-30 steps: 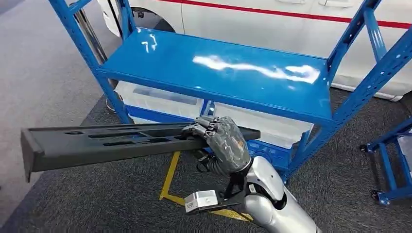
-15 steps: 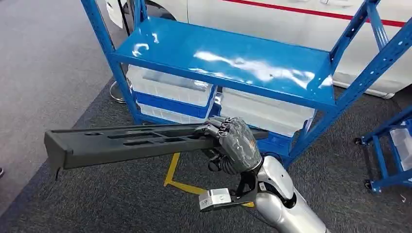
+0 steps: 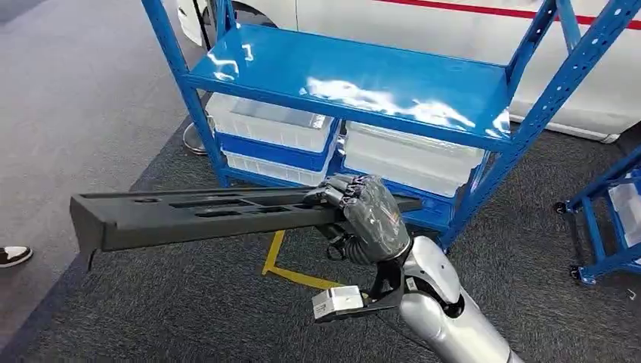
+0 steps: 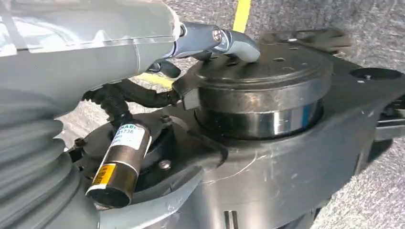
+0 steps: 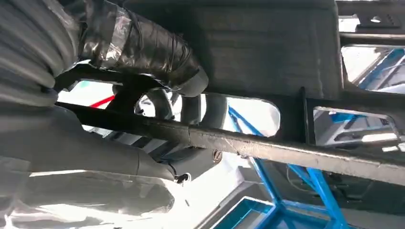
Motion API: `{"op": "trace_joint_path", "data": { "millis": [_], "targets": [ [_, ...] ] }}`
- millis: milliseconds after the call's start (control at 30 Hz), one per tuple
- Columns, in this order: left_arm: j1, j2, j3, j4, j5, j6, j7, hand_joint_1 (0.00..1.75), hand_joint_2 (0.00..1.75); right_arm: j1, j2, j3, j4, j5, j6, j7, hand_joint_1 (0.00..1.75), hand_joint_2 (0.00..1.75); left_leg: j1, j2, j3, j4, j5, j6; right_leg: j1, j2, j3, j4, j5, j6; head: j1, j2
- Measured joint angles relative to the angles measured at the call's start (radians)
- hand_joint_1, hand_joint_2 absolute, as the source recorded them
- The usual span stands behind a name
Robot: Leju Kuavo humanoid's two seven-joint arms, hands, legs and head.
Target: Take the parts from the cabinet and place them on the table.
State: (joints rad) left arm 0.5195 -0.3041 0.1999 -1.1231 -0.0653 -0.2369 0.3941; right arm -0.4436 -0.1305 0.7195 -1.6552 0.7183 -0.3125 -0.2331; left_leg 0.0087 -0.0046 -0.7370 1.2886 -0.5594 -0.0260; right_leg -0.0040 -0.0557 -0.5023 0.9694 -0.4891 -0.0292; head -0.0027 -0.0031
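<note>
Blue rack (image 3: 355,76), shiny empty shelf on top, white car (image 3: 484,30) behind it. White bins (image 3: 412,159) sit on the rack's lower level. Long black part (image 3: 196,215) is in front of the rack, off the shelf, roughly level above grey carpet (image 3: 189,310), stretching out left of the rack. Right robot hand (image 3: 363,215) grips the part near its right end, fingers wrapped over its top edge. Left robot hand (image 4: 71,52): can't tell its state. Yellow floor tape (image 3: 283,265) below part. A shoe (image 3: 15,255) far left of rack.
</note>
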Motion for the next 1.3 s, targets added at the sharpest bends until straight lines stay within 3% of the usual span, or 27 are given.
{"op": "trace_joint_path", "data": {
  "millis": [33,100,133,167,200,333,367,400,433,500,567,633,667,700,800,833,867,900,933,1000,1033,1100,1133,1167,1200,1233,1300],
  "targets": [
    [0.001,0.006,-0.005,0.0,0.007,0.001,0.0,0.0,1.75,0.0,0.0,0.0,0.001,0.0,0.002,0.0,1.75,1.75,0.004,0.001,0.004,0.023,0.022,-0.007,-0.002,-0.01,-0.01,0.006,0.004,0.003,0.0,0.0],
    [0.001,0.017,-0.016,0.0,0.022,0.008,0.003,0.0,1.75,-0.001,0.0,-0.001,0.002,-0.001,0.003,0.0,1.75,1.75,0.012,0.008,0.073,-0.057,0.083,-0.017,-0.007,-0.031,-0.031,0.024,0.006,0.007,0.0,0.0],
    [0.005,0.023,-0.022,0.0,0.029,0.012,0.006,0.0,1.75,-0.004,0.0,-0.001,0.002,-0.001,0.003,0.0,1.75,1.75,0.015,0.025,0.135,-0.145,0.104,-0.021,-0.01,-0.04,-0.039,0.037,0.002,0.013,0.0,0.0],
    [0.008,0.028,-0.028,0.0,0.038,0.018,0.009,0.0,1.75,-0.01,0.0,-0.002,0.002,-0.002,0.004,0.0,1.75,1.75,0.015,0.07,0.181,-0.229,0.081,-0.027,-0.007,-0.048,-0.044,0.052,-0.002,0.021,0.0,0.0],
    [0.014,0.035,-0.037,-0.001,0.053,0.024,0.011,0.0,1.75,-0.012,0.0,-0.005,0.002,-0.002,0.004,0.0,1.75,1.75,-0.001,0.079,0.195,-0.247,0.074,-0.012,-0.003,-0.053,-0.055,0.064,-0.006,0.028,-0.002,0.0],
    [0.023,0.051,-0.076,-0.007,0.096,0.05,0.016,0.0,1.75,-0.023,0.001,-0.007,0.002,-0.003,0.014,0.003,1.75,1.75,0.003,0.037,0.178,-0.253,0.079,0.037,-0.001,-0.086,-0.055,0.073,-0.006,0.044,0.002,0.0],
    [0.025,0.054,-0.088,-0.012,0.1,0.053,0.017,0.0,1.75,-0.025,0.001,-0.008,0.003,-0.003,0.016,0.003,1.75,1.75,0.006,0.027,0.174,-0.256,0.085,0.047,-0.009,-0.022,-0.062,0.091,-0.028,0.054,0.002,0.0],
    [0.023,0.058,-0.094,-0.015,0.103,0.055,0.018,0.0,1.75,-0.025,0.0,-0.01,0.002,-0.004,0.016,0.003,1.75,1.75,0.007,0.019,0.168,-0.257,0.091,0.056,-0.01,0.025,-0.082,0.14,-0.069,0.055,0.002,0.0],
    [0.022,0.061,-0.099,-0.017,0.105,0.055,0.019,0.0,1.75,-0.025,0.0,-0.011,0.003,-0.005,0.016,0.003,1.75,1.75,0.006,0.009,0.162,-0.256,0.095,0.061,-0.01,0.044,-0.116,0.216,-0.113,0.056,0.002,0.0],
    [0.023,0.066,-0.11,-0.018,0.108,0.058,0.02,0.0,1.75,-0.023,-0.001,-0.011,0.008,-0.005,0.018,0.003,1.75,1.75,0.003,-0.016,0.151,-0.256,0.103,0.064,-0.009,0.052,-0.177,0.351,-0.166,0.055,0.002,0.0],
    [0.024,0.071,-0.122,-0.02,0.122,0.067,0.023,0.0,1.75,-0.024,-0.001,-0.011,0.01,-0.005,0.019,0.003,1.75,1.75,0.002,-0.045,0.147,-0.255,0.108,0.062,-0.009,0.053,-0.17,0.343,-0.131,0.049,0.002,0.0],
    [0.027,0.077,-0.139,-0.025,0.14,0.082,0.026,0.0,1.75,-0.025,-0.001,-0.011,0.011,-0.005,0.021,0.004,1.75,1.75,0.001,-0.075,0.149,-0.255,0.112,0.057,-0.008,0.074,-0.088,0.182,-0.036,0.036,0.002,0.0],
    [0.029,0.081,-0.149,-0.03,0.154,0.093,0.027,0.0,1.75,-0.028,-0.001,-0.011,0.011,-0.006,0.023,0.004,1.75,1.75,0.002,-0.088,0.149,-0.255,0.114,0.054,-0.008,0.117,-0.052,0.099,-0.002,0.027,0.002,0.0],
    [0.028,0.085,-0.16,-0.032,0.166,0.104,0.028,0.0,1.75,-0.028,-0.001,-0.011,0.012,-0.008,0.025,0.006,1.75,1.75,0.0,-0.096,0.141,-0.254,0.118,0.047,-0.01,0.169,-0.044,0.085,-0.014,0.023,0.001,0.0],
    [0.034,0.108,-0.195,-0.041,0.207,0.136,0.028,0.0,1.75,-0.033,-0.001,-0.012,0.015,-0.012,0.036,0.012,1.75,1.75,0.012,-0.134,0.124,-0.258,0.131,0.027,-0.004,0.137,-0.046,0.066,-0.015,0.025,0.003,0.0],
    [0.038,0.117,-0.207,-0.043,0.219,0.146,0.027,0.0,1.75,-0.036,0.0,-0.012,0.015,-0.013,0.039,0.013,1.75,1.75,0.005,-0.148,0.117,-0.261,0.137,0.017,-0.009,0.121,-0.043,0.053,-0.008,0.022,0.002,0.0],
    [0.038,0.124,-0.219,-0.046,0.226,0.15,0.027,0.0,1.75,-0.039,0.001,-0.012,0.016,-0.014,0.041,0.013,1.75,1.75,0.008,-0.119,0.116,-0.252,0.129,0.019,-0.018,0.101,-0.038,0.043,-0.001,0.021,0.003,0.0],
    [0.039,0.134,-0.231,-0.05,0.232,0.155,0.027,0.0,1.75,-0.042,0.003,-0.012,0.015,-0.015,0.043,0.014,1.75,1.75,0.001,-0.054,0.097,-0.211,0.094,0.014,-0.016,0.087,-0.038,0.038,0.002,0.012,-0.006,0.0],
    [0.039,0.14,-0.237,-0.051,0.233,0.157,0.027,0.0,1.75,-0.044,0.003,-0.012,0.016,-0.016,0.043,0.014,1.75,1.75,0.001,-0.027,0.068,-0.146,0.054,0.009,-0.014,0.07,-0.039,0.038,0.003,0.011,-0.005,0.0],
    [0.039,0.15,-0.247,-0.053,0.234,0.158,0.027,0.0,1.75,-0.043,0.003,-0.012,0.019,-0.016,0.045,0.015,1.75,1.75,0.003,-0.01,0.006,-0.001,-0.014,0.001,-0.009,0.037,-0.04,0.039,0.002,0.01,-0.005,0.0],
    [0.039,0.153,-0.253,-0.053,0.234,0.158,0.027,0.0,1.75,-0.043,0.003,-0.012,0.022,-0.016,0.046,0.015,1.75,1.75,0.003,-0.008,-0.009,0.039,-0.021,-0.002,-0.007,0.019,-0.042,0.041,0.002,0.01,-0.005,0.0],
    [0.039,0.16,-0.259,-0.054,0.234,0.158,0.027,0.0,1.75,-0.043,0.003,-0.012,0.024,-0.016,0.047,0.015,1.75,1.75,0.002,-0.001,0.039,-0.031,0.027,-0.001,-0.006,-0.011,-0.043,0.045,-0.001,0.01,-0.005,0.0],
    [0.04,0.162,-0.261,-0.054,0.234,0.159,0.028,0.0,1.75,-0.044,0.003,-0.012,0.024,-0.016,0.047,0.015,1.75,1.75,0.002,0.01,0.096,-0.127,0.071,0.002,-0.006,-0.025,-0.042,0.048,-0.003,0.012,-0.005,0.0],
    [0.043,0.164,-0.261,-0.055,0.234,0.159,0.029,0.0,1.75,-0.046,0.005,-0.012,0.024,-0.016,0.047,0.015,1.75,1.75,0.001,0.036,0.148,-0.215,0.103,0.007,-0.005,-0.034,-0.042,0.053,-0.007,0.016,-0.005,0.0],
    [0.044,0.166,-0.262,-0.055,0.234,0.16,0.029,0.0,1.75,-0.046,0.005,-0.012,0.024,-0.016,0.047,0.015,1.75,1.75,-0.01,0.089,0.163,-0.254,0.082,0.018,0.0,-0.043,-0.042,0.055,-0.009,0.02,-0.005,0.0],
    [0.048,0.169,-0.263,-0.056,0.237,0.161,0.028,0.0,1.75,-0.048,0.005,-0.012,0.024,-0.016,0.047,0.016,1.75,1.75,-0.012,0.076,0.163,-0.26,0.095,0.032,0.007,-0.05,-0.045,0.06,-0.012,0.025,-0.004,0.0],
    [0.049,0.17,-0.271,-0.058,0.242,0.161,0.028,0.0,1.75,-0.048,0.005,-0.012,0.024,-0.016,0.047,0.015,1.75,1.75,-0.012,0.054,0.155,-0.257,0.097,0.041,0.009,-0.068,-0.044,0.058,-0.009,0.03,-0.003,0.0]
  ]
}}
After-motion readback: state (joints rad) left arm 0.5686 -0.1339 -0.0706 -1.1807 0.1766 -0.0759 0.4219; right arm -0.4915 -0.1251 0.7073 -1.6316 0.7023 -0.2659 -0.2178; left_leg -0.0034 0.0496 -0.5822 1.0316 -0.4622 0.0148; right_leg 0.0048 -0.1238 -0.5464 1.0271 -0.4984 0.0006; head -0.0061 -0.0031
